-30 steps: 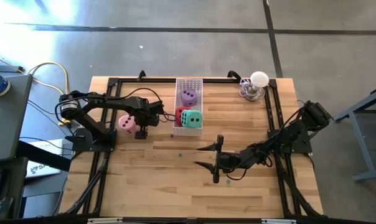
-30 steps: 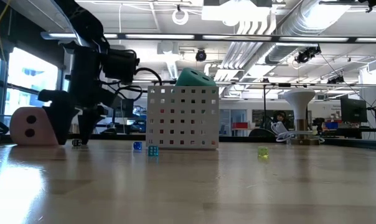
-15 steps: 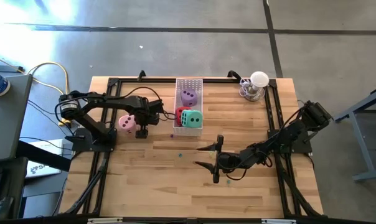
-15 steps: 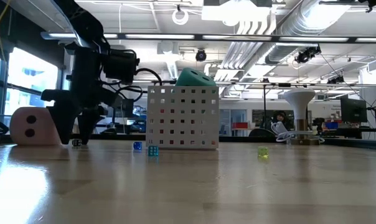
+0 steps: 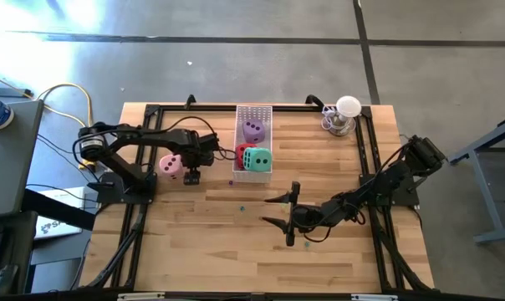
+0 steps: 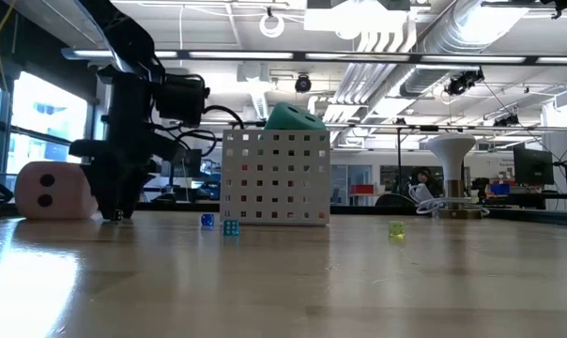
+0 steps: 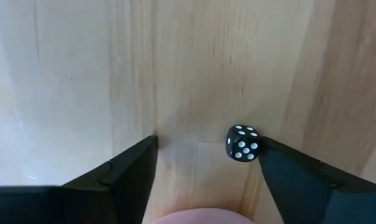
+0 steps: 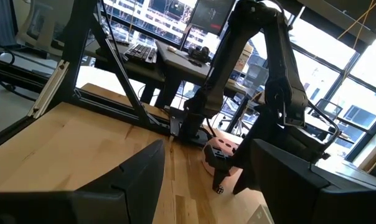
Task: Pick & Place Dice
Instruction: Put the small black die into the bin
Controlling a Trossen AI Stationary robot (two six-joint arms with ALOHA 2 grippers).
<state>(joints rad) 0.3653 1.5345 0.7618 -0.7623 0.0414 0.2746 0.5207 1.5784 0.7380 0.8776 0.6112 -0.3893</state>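
Left wrist view: the left gripper (image 7: 200,158) is seen low over the wood, its fingers apart, not yet shut on anything. A small black die (image 7: 243,142) sits between them, touching one finger. The pink die (image 5: 170,165) lies just beside the gripper. The purple die (image 5: 253,129), red die (image 5: 241,154) and green die (image 5: 256,159) are already in the white tray (image 5: 255,110). Closing on a die seems to be the step now; next, a lift and a carry to the tray are needed. The right gripper (image 5: 288,214) is parked open, well apart.
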